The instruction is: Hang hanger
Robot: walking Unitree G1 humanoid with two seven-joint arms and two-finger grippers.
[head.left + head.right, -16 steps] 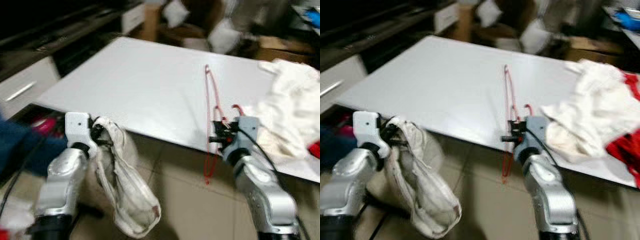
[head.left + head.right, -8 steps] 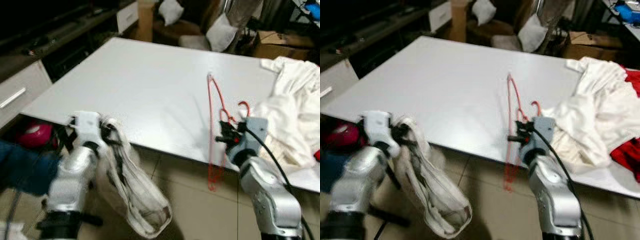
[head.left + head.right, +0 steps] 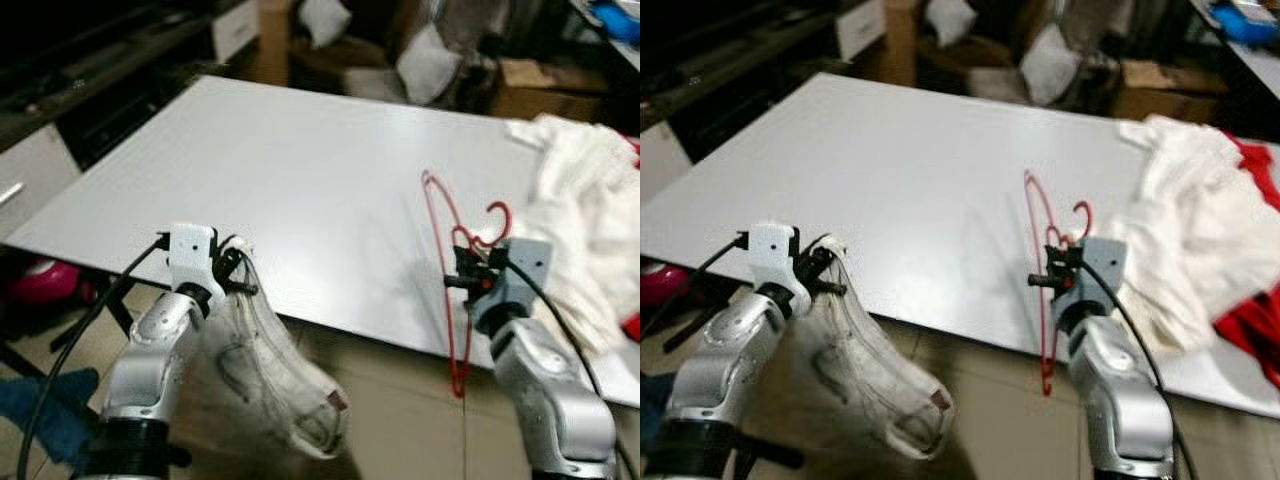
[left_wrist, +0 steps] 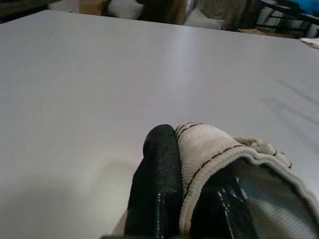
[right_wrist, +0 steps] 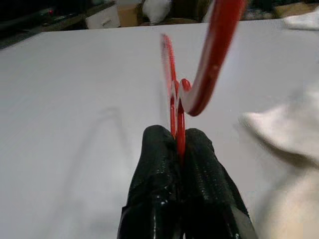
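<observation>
**Operator:** Report the right gripper.

**Unit:** My right gripper [image 3: 470, 283] is at the near edge of the white table [image 3: 300, 180], at about 4 o'clock in the head view. Its two black fingers [image 5: 159, 199] are clamped flat against the neck of the red hanger [image 3: 455, 270], with the wire pinched between them. The hanger stands upright on edge. Its hook curls up just above my fingertips toward 1 o'clock, its upper arm reaches out over the tabletop toward 11 o'clock, and its lower end hangs below the table edge toward 6 o'clock, over the tiled floor [image 3: 400, 410].

**Operator:** Report the left gripper.

**Unit:** My left gripper [image 3: 232, 272] is at the same near edge, at about 8 o'clock. Its fingers are closed on the hem of a whitish garment [image 3: 275, 375] with dark stitching, and the cloth is folded between them. The rest of the garment sags below the table edge toward 5 o'clock.

**Operator:** Other items on the table?

**Unit:** A pile of white cloth [image 3: 1180, 240] lies at 2 to 3 o'clock, just beside the hanger hook. Red fabric [image 3: 1250, 320] lies at the pile's outer edge.
</observation>
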